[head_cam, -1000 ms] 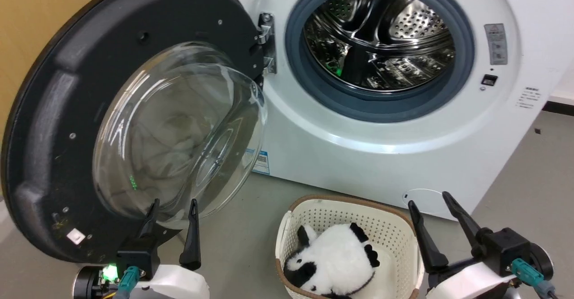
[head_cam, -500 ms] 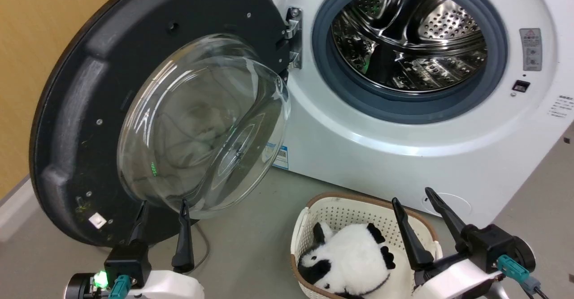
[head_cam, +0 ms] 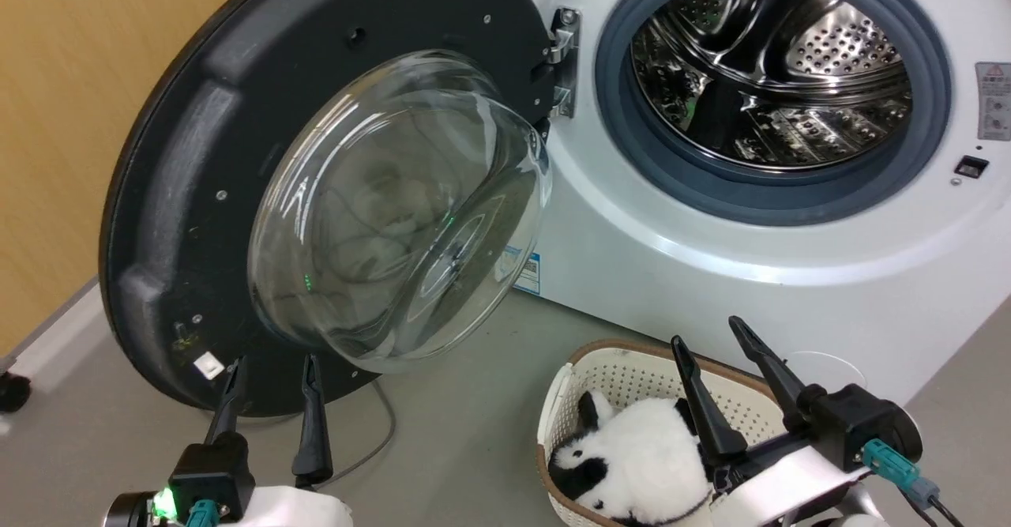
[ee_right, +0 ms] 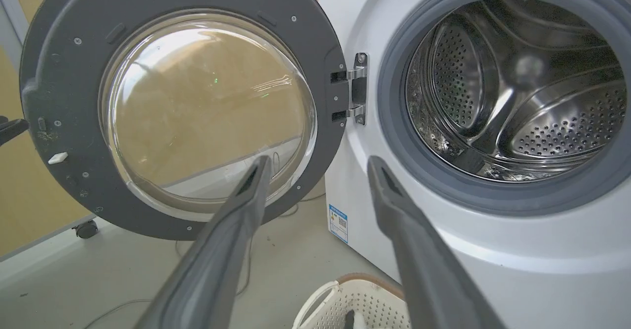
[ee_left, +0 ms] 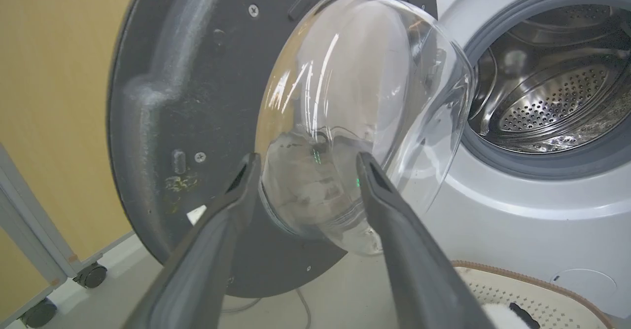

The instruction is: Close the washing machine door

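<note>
Washing machine door (head_cam: 174,179) wide open, just ahead of spread left tool (head_cam: 273,359)

Washing machine door (head_cam: 197,156): swung wide open, with the glass bowl (head_cam: 395,219) bulging out from its face. Behind the door: yellow wall (head_cam: 63,116); the gap between them is hidden. Below the door: open grey floor (head_cam: 474,385) crossed by one thin cable (head_cam: 389,420). Right of the door, past the hinge (head_cam: 562,61): drum opening (head_cam: 770,84), open to reach. Below-right of the door: cream basket (head_cam: 624,369) holding a plush panda (head_cam: 632,456), near the washer front. Left of the door's lower rim: castor (head_cam: 12,393). In front of the lower rim: left gripper (head_cam: 273,363), fingers apart.
</note>
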You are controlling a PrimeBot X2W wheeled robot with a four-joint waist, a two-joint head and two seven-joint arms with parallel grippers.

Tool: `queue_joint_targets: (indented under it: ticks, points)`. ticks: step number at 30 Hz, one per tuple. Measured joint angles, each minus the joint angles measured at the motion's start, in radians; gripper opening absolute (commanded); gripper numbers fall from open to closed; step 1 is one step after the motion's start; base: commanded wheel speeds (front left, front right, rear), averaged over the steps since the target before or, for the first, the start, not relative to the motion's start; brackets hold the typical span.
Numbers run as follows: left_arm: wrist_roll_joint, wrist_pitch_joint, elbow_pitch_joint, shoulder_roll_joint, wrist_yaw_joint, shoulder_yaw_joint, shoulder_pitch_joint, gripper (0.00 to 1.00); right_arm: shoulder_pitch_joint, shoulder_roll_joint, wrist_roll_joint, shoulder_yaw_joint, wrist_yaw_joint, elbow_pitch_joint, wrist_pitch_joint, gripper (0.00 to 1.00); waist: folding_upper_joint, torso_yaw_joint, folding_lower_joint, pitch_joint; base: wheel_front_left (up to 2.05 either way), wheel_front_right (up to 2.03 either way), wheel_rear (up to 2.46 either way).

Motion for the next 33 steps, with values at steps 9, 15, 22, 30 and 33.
queue_joint_targets:
  ticks: [9,15,22,30,33]
  points:
    - [-0.01,-0.022,-0.012,0.0,0.014,0.002,0.009,1.0,-0.012,-0.006,0.017,0.032,0.0,0.005,-0.023,1.0,0.0,0.046,0.0,0.002,0.0,0.0,0.0]
    - [-0.015,-0.031,-0.017,0.0,0.023,0.003,0.014,1.0,-0.013,-0.011,0.023,0.047,0.0,0.005,-0.032,1.0,0.0,0.066,0.0,0.001,0.0,0.0,0.0]
    - [-0.016,-0.048,-0.029,0.0,0.031,0.006,0.023,1.0,-0.021,-0.014,0.043,0.066,0.0,0.01,-0.045,1.0,0.0,0.096,0.0001,0.001,0.0,0.0,0.0]
    - [-0.035,-0.067,-0.028,0.0,0.034,0.016,0.04,1.0,-0.032,-0.016,0.055,0.087,0.0,0.014,-0.066,1.0,0.0,0.133,0.0001,0.0,0.0,0.0,0.0]
    - [-0.035,-0.074,-0.025,0.0,0.034,0.017,0.042,1.0,-0.032,-0.017,0.061,0.092,0.0,0.015,-0.075,1.0,0.0,0.145,0.0001,-0.001,0.0,0.0,0.0]
